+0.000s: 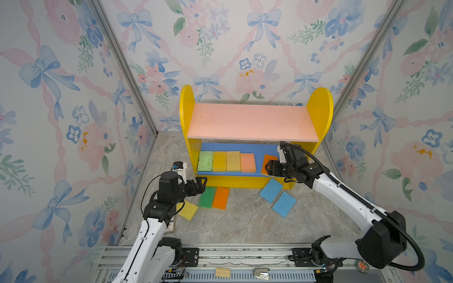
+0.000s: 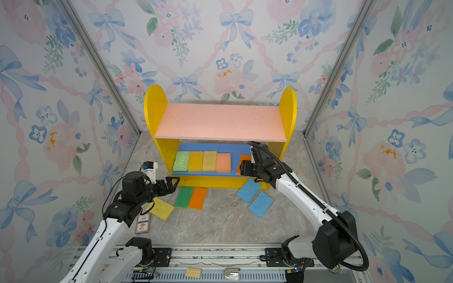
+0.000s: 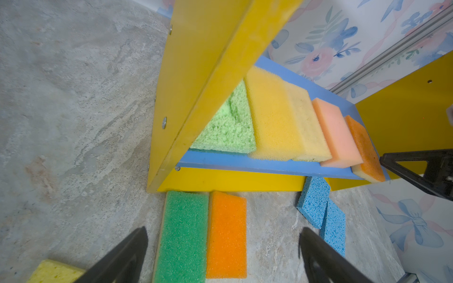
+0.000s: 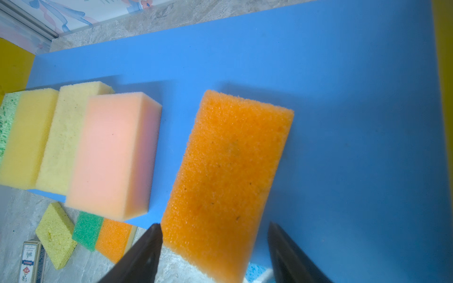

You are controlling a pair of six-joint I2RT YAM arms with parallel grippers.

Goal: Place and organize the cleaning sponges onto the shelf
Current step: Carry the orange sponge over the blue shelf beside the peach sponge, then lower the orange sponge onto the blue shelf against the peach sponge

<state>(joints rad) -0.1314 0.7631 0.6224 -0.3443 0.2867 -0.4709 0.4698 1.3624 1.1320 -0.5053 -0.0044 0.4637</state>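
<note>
With the right hand (image 4: 213,225) open around it, the skewed, overhanging orange sponge (image 4: 228,171) should be pushed square beside the pink sponge (image 4: 115,152); the left hand (image 3: 223,230) is open.

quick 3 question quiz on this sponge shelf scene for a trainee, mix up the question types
1. How many sponges lie on the blue lower board of the shelf?
2. True or false: the left gripper is open and holds nothing.
3. Which sponge on that board lies askew, with one end past the front edge?
A the light green sponge
B the peach-pink sponge
C the orange sponge

Key: 1. five; 2. true; 3. C
</note>
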